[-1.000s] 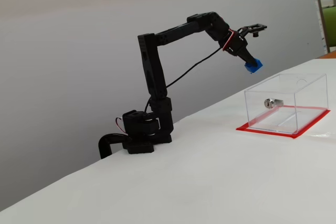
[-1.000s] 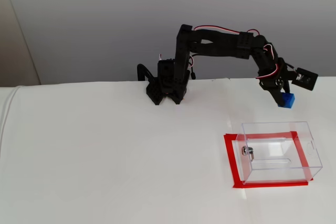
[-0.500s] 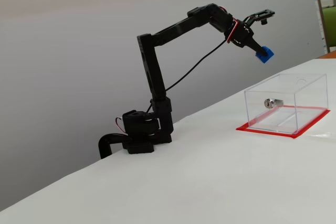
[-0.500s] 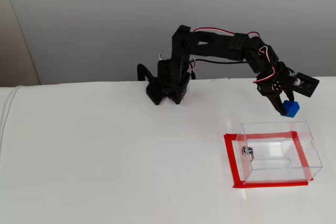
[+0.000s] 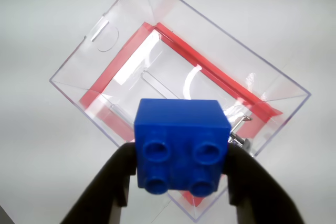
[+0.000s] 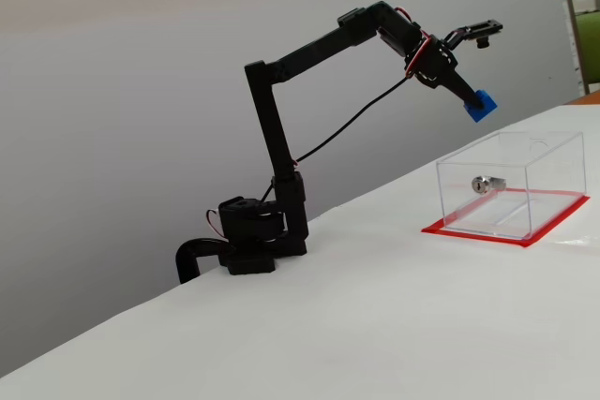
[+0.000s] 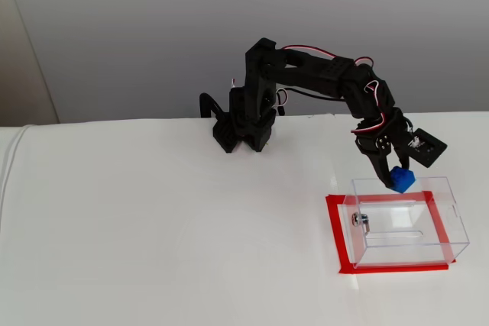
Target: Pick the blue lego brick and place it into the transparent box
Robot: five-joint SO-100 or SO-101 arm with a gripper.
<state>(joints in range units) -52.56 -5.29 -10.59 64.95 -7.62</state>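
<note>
- The blue lego brick (image 5: 181, 144) is held between the two black fingers (image 5: 113, 182) of the gripper (image 5: 181, 182), which is clamped on its left and right sides; four round studs are turned toward the wrist camera.
- In the wrist view the brick is seen above the open top of the transparent box (image 5: 105, 56), over the box's near corner, and the red base (image 5: 118, 59) is seen through the clear walls.
- In a fixed view the brick (image 6: 480, 104) is carried in the air, clear of the box (image 6: 553, 185) and above its left end; no contact between the two is seen.
- In the other fixed view the brick (image 7: 401, 179) is held in the air, seen at the far wall of the box (image 7: 405, 246), near the middle of that wall.
- A small silver metal lock part (image 6: 486, 184) is fitted in one short wall of the box; it is seen at the left wall in the fixed view from above (image 7: 360, 221).
- The box is set on the white desk (image 7: 153, 227) toward its right edge in the view from above, some way in from the back edge.
- The arm's base (image 7: 243, 131) is mounted at the back edge of the desk, well apart from the box, and the arm (image 6: 309, 49) is stretched out from it toward the box.
</note>
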